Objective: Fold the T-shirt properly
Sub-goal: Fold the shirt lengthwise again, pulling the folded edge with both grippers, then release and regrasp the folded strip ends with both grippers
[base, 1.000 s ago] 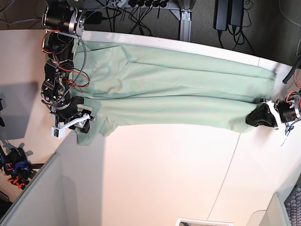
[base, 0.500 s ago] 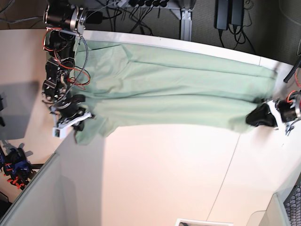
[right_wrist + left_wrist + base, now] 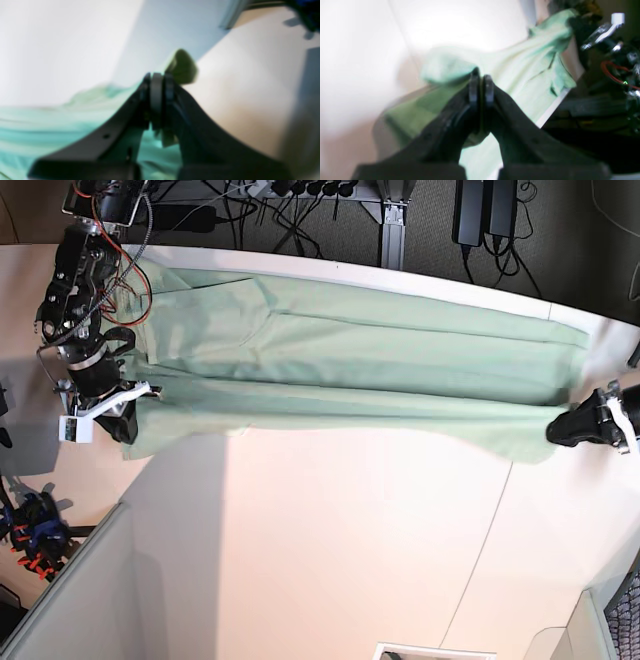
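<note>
base looks down overhead; wrist cameras sit close behind each hand.

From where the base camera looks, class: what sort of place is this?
Probably a robotics lab: a plain white table with a T-shirt stretched between two grippers, loose cables and power bricks behind, and wiring exposed on the arm.

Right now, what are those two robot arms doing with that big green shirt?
They are folding it. Each arm is pinching one end of the T-shirt, which lies stretched long across the table. The right gripper is shut on the cloth at one end, and the left gripper is shut on it at the other. The shirt is pulled out between them, with long creases down its length, so the fold is not finished.
</note>
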`<state>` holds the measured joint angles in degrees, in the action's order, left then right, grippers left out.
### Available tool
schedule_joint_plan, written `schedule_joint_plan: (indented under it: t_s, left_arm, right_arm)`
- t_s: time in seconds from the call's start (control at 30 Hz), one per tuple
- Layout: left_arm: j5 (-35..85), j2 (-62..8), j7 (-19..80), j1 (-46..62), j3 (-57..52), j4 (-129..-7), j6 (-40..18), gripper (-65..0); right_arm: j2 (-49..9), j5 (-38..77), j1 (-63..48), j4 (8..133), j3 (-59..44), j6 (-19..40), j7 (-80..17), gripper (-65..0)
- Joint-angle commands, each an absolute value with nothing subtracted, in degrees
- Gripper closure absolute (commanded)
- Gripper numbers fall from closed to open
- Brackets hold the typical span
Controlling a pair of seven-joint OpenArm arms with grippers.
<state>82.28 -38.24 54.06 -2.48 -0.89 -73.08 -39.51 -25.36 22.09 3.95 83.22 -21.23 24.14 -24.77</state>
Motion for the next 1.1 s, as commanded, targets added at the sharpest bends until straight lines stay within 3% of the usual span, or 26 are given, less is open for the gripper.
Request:
schedule_joint_plan:
  t_s: [0.0,0.37,0.57,0.8,0.83,0.9,0.97,1.07]
  left_arm:
    - [84.8,-40.0,53.8,-2.6,-1.9,-73.9,-40.0,0.0]
    - [85.0,-41.1,54.2,3.3,-2.4,-74.0,-40.0,-1.1]
    - [85.0,-41.1,53.8,3.5,-2.4,-74.0,-40.0,-13.2]
    - [82.0,-41.1,50.5,3.6,-2.4,-74.0,-40.0,-32.4]
    - [81.4,-41.1,49.9,3.6,-2.4,-74.0,-40.0,-33.2]
    - [80.9,-41.1,49.7,3.6,-2.4,-74.0,-40.0,-33.2]
    - [80.7,-41.1,49.7,3.6,-2.4,-74.0,-40.0,-33.2]
    - [80.6,-41.1,49.7,3.6,-2.5,-74.0,-40.0,-33.2]
  right_arm:
    - [-27.2,23.8,4.0,84.9,-22.9,23.8,-24.2,0.0]
    - [-27.8,30.0,-2.0,87.2,-27.4,24.1,-28.5,0.0]
    - [-27.7,30.0,-6.8,90.9,-27.5,24.1,-30.0,0.0]
    - [-26.3,30.0,-11.8,91.3,-27.5,24.0,-30.3,0.0]
    - [-25.8,30.0,-12.5,91.3,-27.5,24.0,-30.3,-2.8]
    - [-24.9,29.8,-13.5,91.3,-27.5,24.0,-30.2,-16.2]
    - [-23.9,29.8,-14.1,91.3,-27.5,24.0,-30.3,-24.6]
    - [-22.7,29.8,-14.2,91.4,-28.8,24.0,-30.3,-25.5]
